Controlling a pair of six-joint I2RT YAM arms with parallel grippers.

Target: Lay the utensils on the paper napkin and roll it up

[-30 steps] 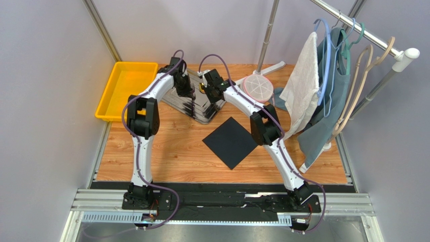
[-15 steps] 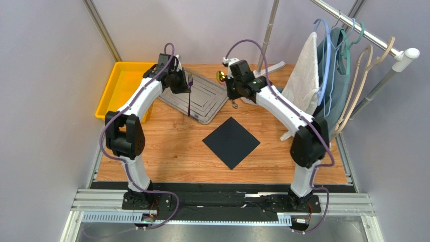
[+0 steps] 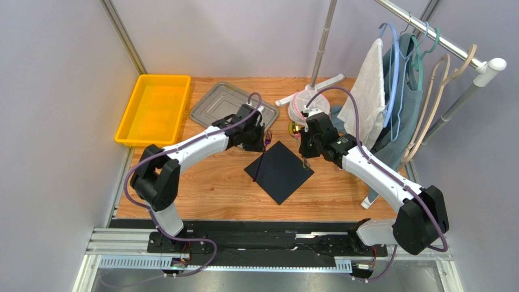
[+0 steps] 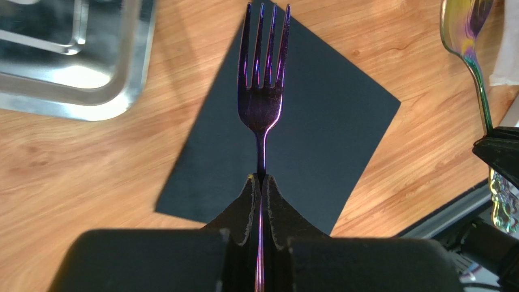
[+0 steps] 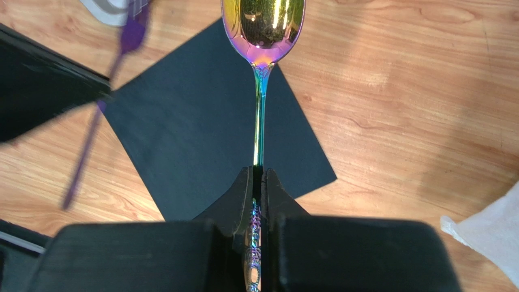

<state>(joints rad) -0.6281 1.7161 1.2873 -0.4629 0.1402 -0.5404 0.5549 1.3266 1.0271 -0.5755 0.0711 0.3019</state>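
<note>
Counted from the left on the wooden desk (image 3: 207,188): one yellow bin (image 3: 152,109), well to the left of the left jaws; one grey metal tray (image 3: 214,108), just behind and left of them; one black paper napkin (image 3: 281,176); two utensils, one per arm.

Left jaws: closed tight on the thin handle of the one purple fork (image 4: 263,103), with no gap to either side of it. Holds it straight out ahead, four tines forward, above the left part of the napkin. Cannot tell whether it touches the sheet.

Between and below both pairs of jaws: the napkin, flat, unrolled, set corner-on like a diamond.

Right jaws: closed just as tight on the greenish, rainbow-tinted handle of the one spoon (image 5: 263,24). Carries it straight ahead, gold bowl forward, over the napkin's far corner. Well apart from the fork.

Right of the right jaws: one white towel (image 3: 367,91) and one grey-blue garment (image 3: 407,97), both hung on a rail.
</note>
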